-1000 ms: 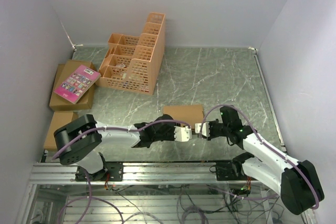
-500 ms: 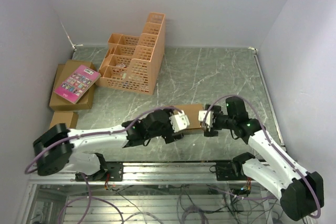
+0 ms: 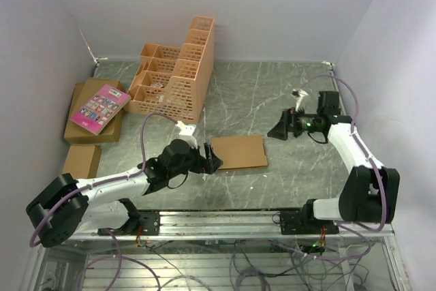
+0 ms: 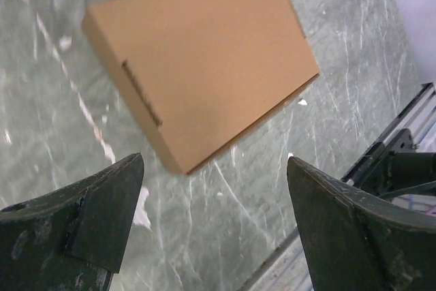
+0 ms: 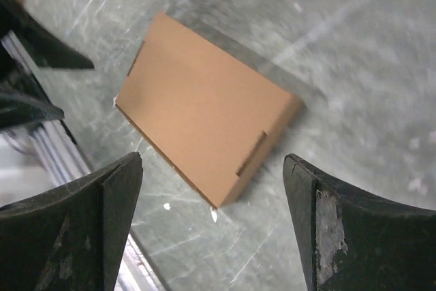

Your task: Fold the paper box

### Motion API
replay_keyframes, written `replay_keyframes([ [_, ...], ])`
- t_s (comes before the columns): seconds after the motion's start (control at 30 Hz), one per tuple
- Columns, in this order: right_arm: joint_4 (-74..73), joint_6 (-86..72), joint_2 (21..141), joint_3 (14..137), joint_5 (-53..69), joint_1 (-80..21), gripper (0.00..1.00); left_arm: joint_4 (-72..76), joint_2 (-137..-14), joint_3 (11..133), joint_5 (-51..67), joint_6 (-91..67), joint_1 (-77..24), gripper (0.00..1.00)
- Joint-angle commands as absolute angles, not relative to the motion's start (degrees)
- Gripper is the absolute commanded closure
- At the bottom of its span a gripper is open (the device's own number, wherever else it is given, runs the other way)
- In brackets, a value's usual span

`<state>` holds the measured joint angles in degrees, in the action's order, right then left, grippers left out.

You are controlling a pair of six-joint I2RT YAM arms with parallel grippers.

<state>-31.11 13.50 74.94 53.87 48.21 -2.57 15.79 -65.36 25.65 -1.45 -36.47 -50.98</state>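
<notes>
Between left tool (image 3: 210, 162) and right tool (image 3: 274, 132), both spread; paper box (image 3: 237, 152), underside hidden.

A robot lab cell: plain lilac walls (image 3: 238, 11) around a marbled tabletop (image 3: 272, 100), aluminium rail (image 3: 218, 225) and loose cables (image 3: 252, 260) below.

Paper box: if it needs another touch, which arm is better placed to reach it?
Left, probably. The left gripper is open just beside the left edge of the paper box, pointing at it. The right gripper, also open, stands clearly apart from the box, beyond its far right corner.
</notes>
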Motion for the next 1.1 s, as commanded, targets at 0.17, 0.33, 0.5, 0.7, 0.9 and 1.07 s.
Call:
replay_keyframes([
  [0.17, -21.45, -3.60, 83.37, 42.06, 58.88, 7.39, 0.26, 15.10, -64.19, 23.90, -10.85, -52.99, -50.37, 0.04],
  [0.33, -22.82, -0.82, 93.64, 43.96, 57.51, 5.12, 0.39, 17.36, -68.60, 24.42, -9.97, -52.67, -49.80, 0.04],
  [0.5, -24.51, 0.72, 100.25, 46.16, 57.14, 3.98, 0.45, 22.92, -71.38, 23.13, -6.98, -53.52, -48.75, 0.04],
  [0.7, -22.86, 0.74, 103.85, 46.02, 57.17, 3.85, 0.55, 23.98, -72.15, 22.70, -5.47, -53.26, -47.96, 0.04],
  [0.9, -24.72, 1.78, 107.89, 47.38, 56.95, 5.93, 0.71, 27.07, -72.90, 21.86, -4.19, -54.72, -47.77, 0.04],
  [1.07, -25.08, 2.13, 110.46, 47.42, 58.43, 7.57, 0.73, 28.77, -75.85, 21.74, -2.70, -55.81, -47.72, 0.04],
])
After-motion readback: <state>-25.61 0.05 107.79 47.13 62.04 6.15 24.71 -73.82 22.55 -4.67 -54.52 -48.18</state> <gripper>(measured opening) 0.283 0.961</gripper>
